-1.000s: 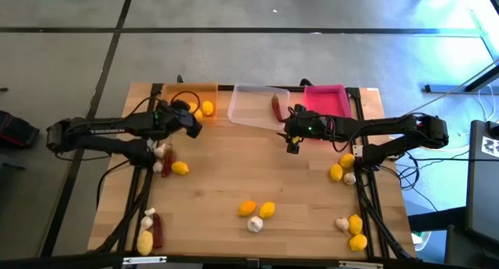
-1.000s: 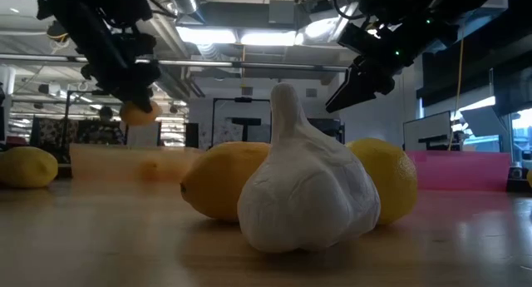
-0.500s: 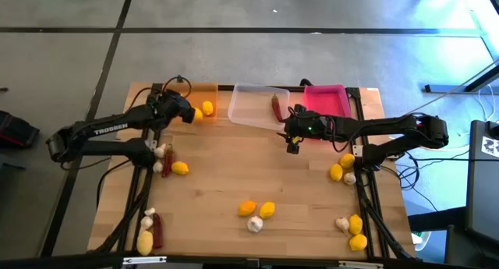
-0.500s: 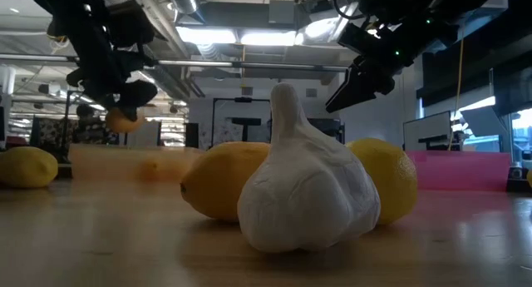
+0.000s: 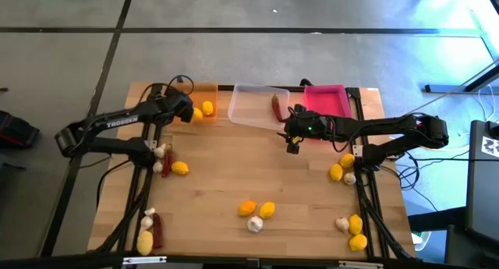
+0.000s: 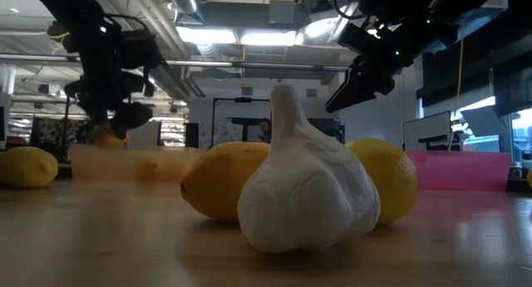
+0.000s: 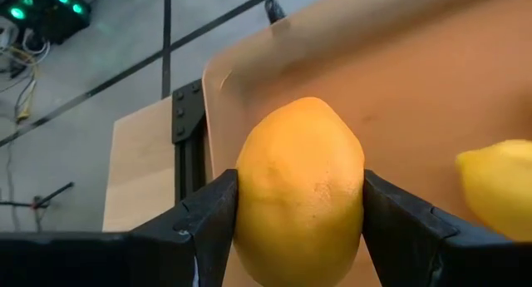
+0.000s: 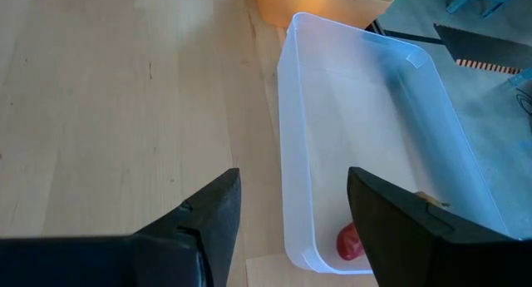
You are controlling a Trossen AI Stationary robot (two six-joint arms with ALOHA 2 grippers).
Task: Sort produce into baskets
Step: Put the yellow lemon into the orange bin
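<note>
Your left gripper (image 7: 299, 229) is cropped at the frame edge in its wrist view, so you see only the inner faces of the two fingers (image 7: 208, 225), closed partway onto an orange lemon (image 7: 301, 187) that fills the gap between them. From above, the arm hides that fruit completely. In the low view the left gripper (image 6: 112, 121) is a dark silhouette with a blurred orange spot just under it.

Your right gripper (image 8: 291, 212) has its fingers parted and nothing between them. Past the fingertips lies the clear tray (image 8: 374, 137); the red chili (image 8: 351, 242) inside it is half cut off behind one finger.

The table (image 5: 234, 168) is pale wooden planks on a grey concrete floor, and the low view looks into a workshop with ceiling lights.

Beyond the held lemon sits the translucent orange tray (image 7: 465, 79), with a second yellow lemon (image 7: 499, 187) in it beside one finger. From above, the orange tray (image 5: 207, 93), the clear tray (image 5: 253, 105) and the pink tray (image 5: 327, 100) stand in a row along the far edge. The right gripper (image 5: 293, 144) hangs just in front of the clear tray. Loose lemons (image 5: 267, 210) and a garlic bulb (image 5: 255, 224) lie scattered nearer you.
</note>
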